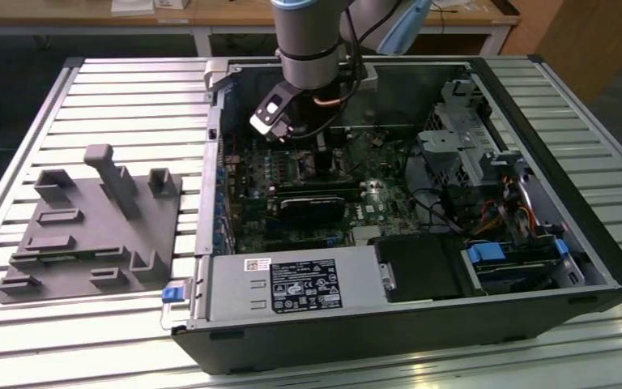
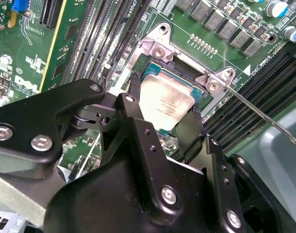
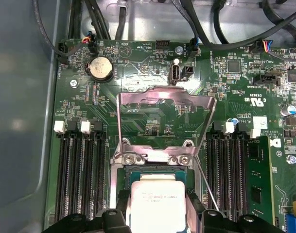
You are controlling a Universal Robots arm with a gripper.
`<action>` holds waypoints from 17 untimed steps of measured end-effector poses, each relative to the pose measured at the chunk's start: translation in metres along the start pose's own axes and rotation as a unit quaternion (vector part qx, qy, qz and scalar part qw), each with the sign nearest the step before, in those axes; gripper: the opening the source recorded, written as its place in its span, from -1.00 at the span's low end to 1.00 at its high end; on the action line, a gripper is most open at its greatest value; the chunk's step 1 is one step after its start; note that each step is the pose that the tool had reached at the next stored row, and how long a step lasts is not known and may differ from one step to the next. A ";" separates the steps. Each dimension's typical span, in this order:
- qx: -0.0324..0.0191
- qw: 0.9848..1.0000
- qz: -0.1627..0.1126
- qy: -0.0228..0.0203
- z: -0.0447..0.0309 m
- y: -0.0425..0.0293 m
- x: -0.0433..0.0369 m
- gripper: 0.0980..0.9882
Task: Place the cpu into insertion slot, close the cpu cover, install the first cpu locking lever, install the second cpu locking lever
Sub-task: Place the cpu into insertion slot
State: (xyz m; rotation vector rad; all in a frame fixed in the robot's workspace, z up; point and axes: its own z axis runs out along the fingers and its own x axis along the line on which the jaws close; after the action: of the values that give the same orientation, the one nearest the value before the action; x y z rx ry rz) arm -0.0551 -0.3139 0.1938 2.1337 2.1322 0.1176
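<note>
A robotics lab or assembly-test workshop, to judge by the gear. An industrial arm (image 1: 311,49) over an opened desktop computer case (image 1: 398,332), laid flat on a ribbed aluminium table (image 1: 127,89). Straight beneath the jaws of the gripper (image 2: 166,102), a processor chip in its open socket on a green circuit board (image 3: 235,87). Well off to one side of the jaws, a grey moulded parts fixture (image 1: 84,235); far beyond them, wooden workbenches (image 1: 236,12) on white legs.
</note>
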 end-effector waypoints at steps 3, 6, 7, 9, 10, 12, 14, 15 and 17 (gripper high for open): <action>0.000 1.000 0.000 0.000 -0.0012 0.0002 0.0000 -0.01; 0.000 1.000 -0.002 0.001 -0.0012 0.0002 0.0000 -0.01; 0.000 1.000 -0.002 0.001 -0.0010 0.0001 0.0000 -0.01; 0.000 1.000 -0.003 0.001 -0.0006 0.0001 0.0000 -0.01; 0.000 1.000 -0.003 0.001 -0.0003 0.0004 0.0000 -0.01; 0.000 1.000 -0.003 0.001 0.0001 0.0008 0.0000 -0.01; 0.000 1.000 -0.003 0.001 0.0004 0.0012 0.0000 -0.01; 0.000 1.000 -0.002 0.001 0.0005 0.0012 0.0000 -0.01; 0.000 1.000 -0.002 0.001 0.0013 0.0011 0.0001 -0.01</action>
State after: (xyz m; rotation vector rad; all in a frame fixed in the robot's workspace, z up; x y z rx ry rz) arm -0.0538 -0.3138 0.1926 2.1289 2.1381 0.1196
